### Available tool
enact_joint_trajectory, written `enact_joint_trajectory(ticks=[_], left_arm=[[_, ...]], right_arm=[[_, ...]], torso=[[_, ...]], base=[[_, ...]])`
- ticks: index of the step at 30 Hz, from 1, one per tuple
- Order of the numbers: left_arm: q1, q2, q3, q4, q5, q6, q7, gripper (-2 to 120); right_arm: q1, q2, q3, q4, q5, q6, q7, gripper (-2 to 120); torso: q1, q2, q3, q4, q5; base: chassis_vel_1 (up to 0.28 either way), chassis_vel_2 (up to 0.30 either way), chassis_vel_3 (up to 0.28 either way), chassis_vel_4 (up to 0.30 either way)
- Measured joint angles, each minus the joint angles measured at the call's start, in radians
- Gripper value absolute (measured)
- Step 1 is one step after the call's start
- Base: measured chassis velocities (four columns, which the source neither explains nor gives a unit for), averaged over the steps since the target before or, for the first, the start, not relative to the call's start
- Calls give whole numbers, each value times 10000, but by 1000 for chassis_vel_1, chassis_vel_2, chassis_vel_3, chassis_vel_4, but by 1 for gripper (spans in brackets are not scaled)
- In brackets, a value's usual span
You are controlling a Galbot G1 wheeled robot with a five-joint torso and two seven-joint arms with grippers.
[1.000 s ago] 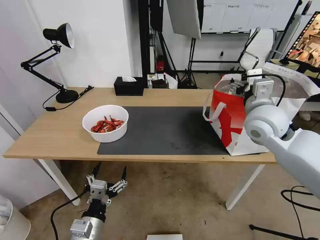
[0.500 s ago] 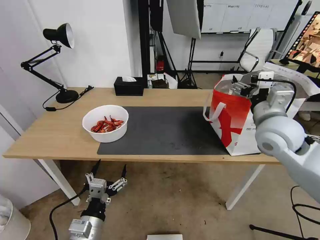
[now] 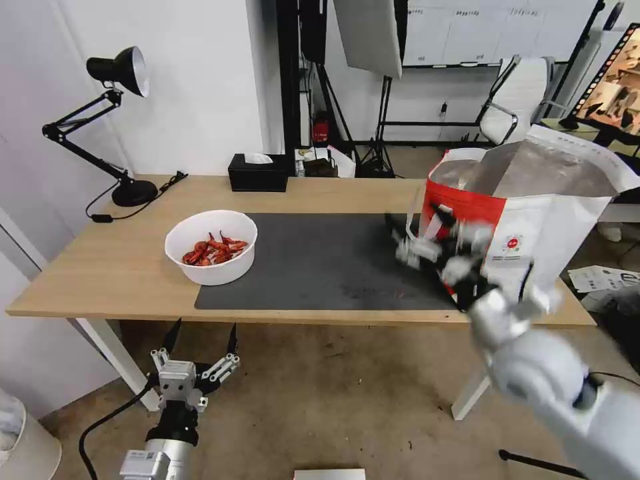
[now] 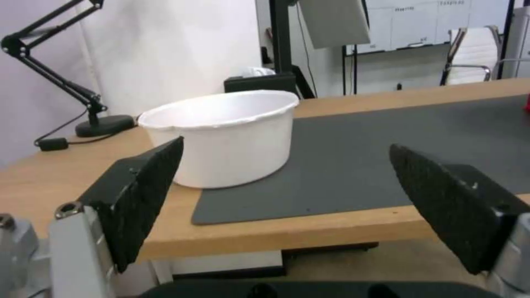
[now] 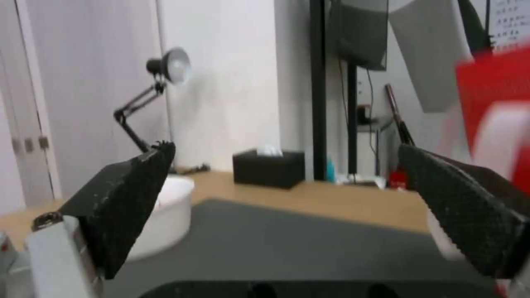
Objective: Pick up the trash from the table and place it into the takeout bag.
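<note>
Head view: the round white plastic bowl of red shells (image 3: 211,247) is seen standing on the long light-wood table (image 3: 100,267), straddling the left edge of the large dark grey rectangular mat (image 3: 320,260), well apart from the big boxy white takeout bag with red panel and silver foil lining (image 3: 533,220) at the table's right end. The left gripper (image 3: 200,341) is held above table height, just off the table's front edge, in front of the bowl, with its fingers spread and nothing between them; in the left wrist view the bowl (image 4: 226,136) is framed between the two black pads (image 4: 143,194). The right gripper (image 3: 427,240) is blurred by motion just beside the bag's red face, above the mat; in the right wrist view its pads (image 5: 124,203) are shown spread and empty. The bowl is judged to be light, thin-walled and smooth, likely to flex or slip if pinched across its full width. A hold on the rim, one finger inside and one outside the wall, is judged preferable. The bowl should be kept level, since the loose shells can be expected to spill when tilted
</note>
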Motion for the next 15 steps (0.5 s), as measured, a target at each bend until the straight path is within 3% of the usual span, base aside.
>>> enact_joint_trajectory(ticks=[4,7,15], left_arm=[[-32,35,7,61,-1,-4,0,100],[-24,101,22,161,-5,13,29,100],[-122,215,121,343,-19,58,65,100]], right_arm=[[-1136,604,326,-330,-893,530,-154,100],[-2714,1592,921,-588,-2058,680,-2,100],[-3321,2308,921,-941,-2842,200,504,100]], torso=[[0,0,0,0,2],[-1,0,0,-3,1],[0,0,0,1,1]], base=[[0,0,0,0],[0,0,0,0],[0,0,0,0]])
